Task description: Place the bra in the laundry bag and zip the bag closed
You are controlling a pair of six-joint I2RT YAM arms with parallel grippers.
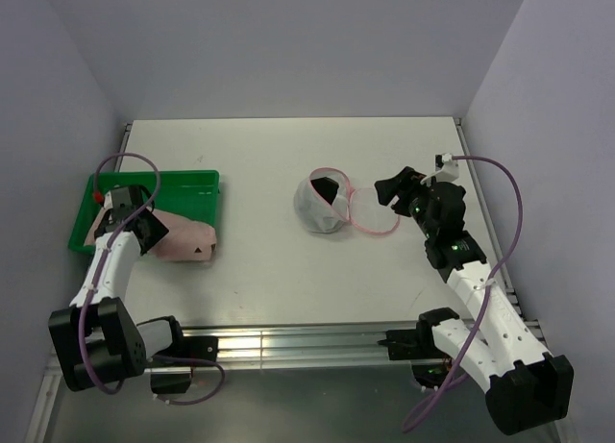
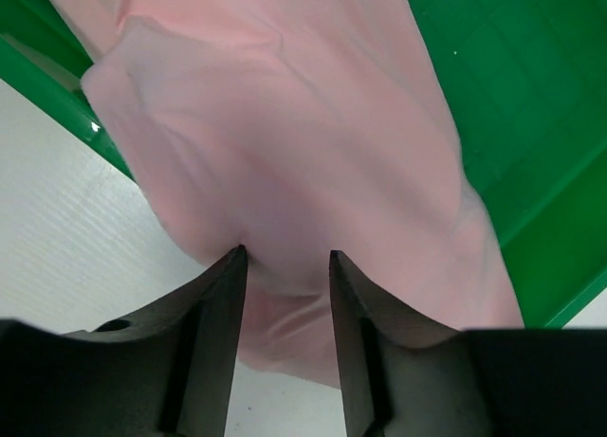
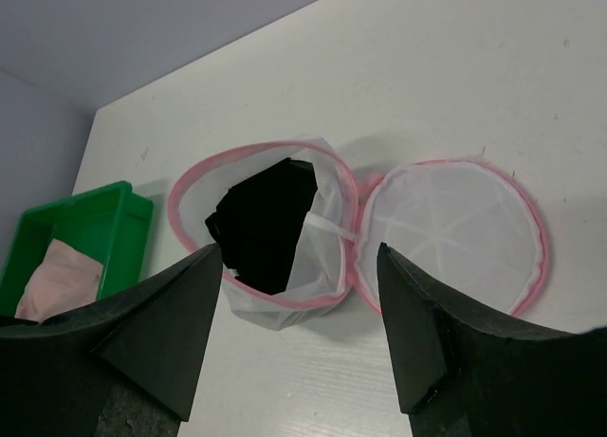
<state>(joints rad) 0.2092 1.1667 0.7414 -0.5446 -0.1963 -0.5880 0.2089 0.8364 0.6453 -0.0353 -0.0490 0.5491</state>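
Fabric should be pinched deep at the raised fold, so that the pink bra [image 2: 285, 143], draped over the rim of the green tray [image 2: 531, 96] at 9 o'clock, is lifted whole. The left end effector [image 2: 285, 262] is pointed down, half-closed astride the fold; a grip cannot be told. The right end effector [image 3: 299, 257] is held open at 3 o'clock of the unzipped laundry bag [image 3: 322, 219].

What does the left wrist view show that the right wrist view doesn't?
Only left wrist: a close look at the bra draped over the tray wall onto the table, with the left gripper open astride a fold of it. Only right wrist: the laundry bag unzipped, something dark inside, its lid lying flat beside it, and the right gripper open and empty. Both: the bra, tray and table.
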